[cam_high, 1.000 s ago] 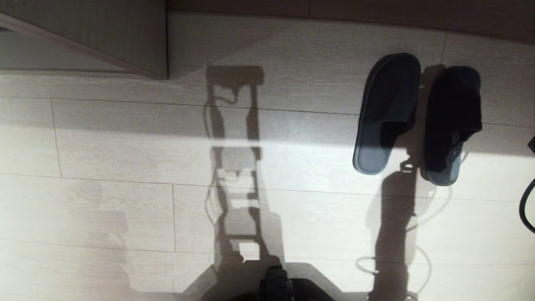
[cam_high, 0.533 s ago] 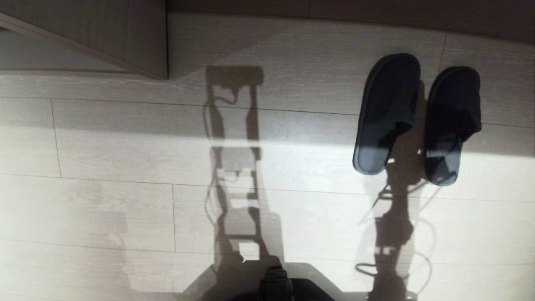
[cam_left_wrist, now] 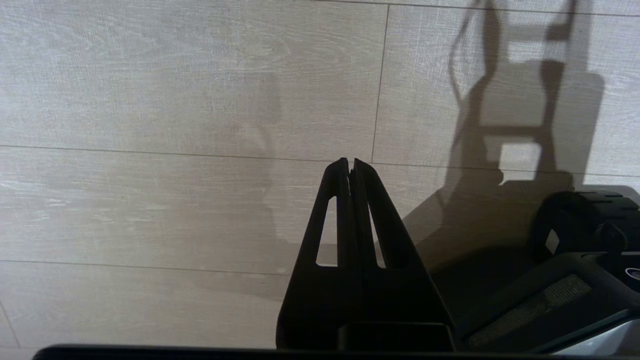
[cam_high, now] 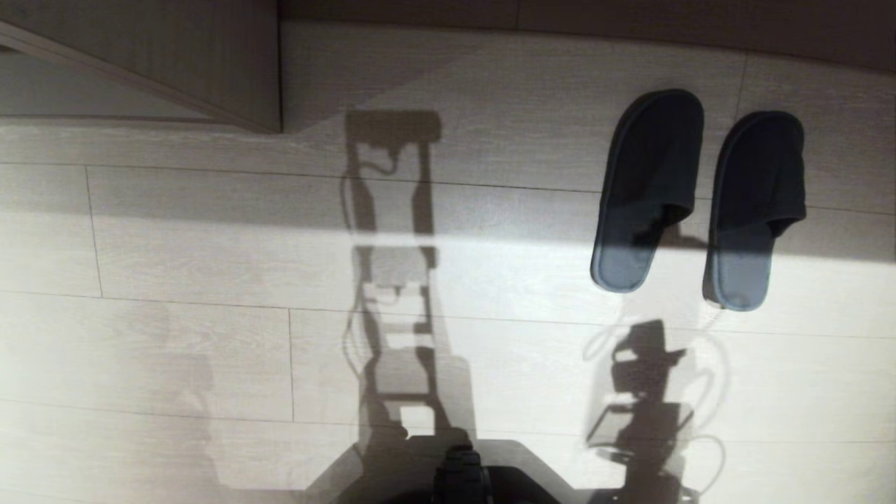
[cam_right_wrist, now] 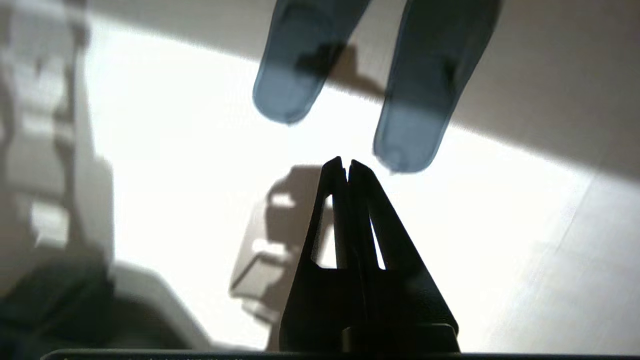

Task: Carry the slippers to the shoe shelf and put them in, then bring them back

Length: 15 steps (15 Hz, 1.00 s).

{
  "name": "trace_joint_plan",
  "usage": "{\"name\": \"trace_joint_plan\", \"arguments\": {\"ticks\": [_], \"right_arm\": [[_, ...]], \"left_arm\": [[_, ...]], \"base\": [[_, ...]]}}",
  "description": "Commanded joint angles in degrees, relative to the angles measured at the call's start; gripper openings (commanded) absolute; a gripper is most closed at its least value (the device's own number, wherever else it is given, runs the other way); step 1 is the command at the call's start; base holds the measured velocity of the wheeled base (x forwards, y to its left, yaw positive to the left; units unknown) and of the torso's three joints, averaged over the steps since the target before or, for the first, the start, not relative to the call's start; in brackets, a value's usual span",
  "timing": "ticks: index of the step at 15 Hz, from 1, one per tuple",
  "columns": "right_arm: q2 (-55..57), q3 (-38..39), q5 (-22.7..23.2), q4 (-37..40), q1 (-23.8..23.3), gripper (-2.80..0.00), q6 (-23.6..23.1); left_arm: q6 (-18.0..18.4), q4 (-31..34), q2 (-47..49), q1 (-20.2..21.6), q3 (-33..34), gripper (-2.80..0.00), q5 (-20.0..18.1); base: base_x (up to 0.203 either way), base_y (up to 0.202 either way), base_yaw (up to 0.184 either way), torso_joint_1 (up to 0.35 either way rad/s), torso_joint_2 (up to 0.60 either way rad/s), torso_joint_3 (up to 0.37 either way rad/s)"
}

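Observation:
Two dark grey-blue slippers point(cam_high: 647, 189) point(cam_high: 756, 210) lie side by side on the pale plank floor at the right of the head view, heels toward me in a band of sunlight. The right wrist view shows them too point(cam_right_wrist: 295, 65) point(cam_right_wrist: 425, 85). My right gripper point(cam_right_wrist: 345, 161) hangs shut and empty above the floor, a little short of the heels. My left gripper point(cam_left_wrist: 349, 161) is shut and empty over bare floor beside the base. Neither arm shows in the head view. A taupe wood-grain panel point(cam_high: 175, 63) stands at the upper left; I cannot tell if it is the shoe shelf.
A darker strip point(cam_high: 630, 28) runs along the far side behind the slippers. My dark base point(cam_high: 462, 476) sits at the near edge. The right arm's shadow point(cam_high: 644, 392) falls on the floor below the slippers. Wide floor spreads to the left and middle.
The right arm's shadow has slid back off the slippers toward the base, and its cable has left the head view's right edge. The slippers have not moved.

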Motion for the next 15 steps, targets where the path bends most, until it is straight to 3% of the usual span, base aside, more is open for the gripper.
{"name": "trace_joint_plan", "arguments": {"ticks": [1,3,5,8,12,15], "right_arm": [[-3.2,5.8,0.3,-2.0,0.0,-2.8,-0.1],[-3.2,11.1,0.2,-3.0,0.0,-2.8,0.1],[-3.3,11.7,-0.1,4.5,0.0,-2.8,0.8],[-3.3,11.3,3.2,6.7,0.2,-2.8,2.9],[-4.9,10.0,2.5,11.5,10.1,-2.8,4.3],[-14.3,8.5,1.0,16.7,10.5,-2.8,4.2]], "left_arm": [[0.0,0.0,-0.1,0.1,0.0,-2.8,0.0],[0.0,0.0,-0.1,0.1,0.0,-2.8,0.0],[0.0,0.0,-0.1,0.0,0.0,-2.8,0.0],[0.0,0.0,0.0,0.0,0.0,-2.8,0.0],[0.1,0.0,-0.1,0.1,0.0,-2.8,0.0],[0.1,0.0,0.0,0.1,0.0,-2.8,0.0]], "base": [[0.0,0.0,0.0,0.0,0.0,0.0],[0.0,0.0,0.0,0.0,0.0,0.0],[0.0,0.0,0.0,0.0,0.0,0.0],[0.0,0.0,0.0,0.0,0.0,0.0],[0.0,0.0,0.0,0.0,0.0,0.0],[0.0,0.0,0.0,0.0,0.0,0.0]]}}
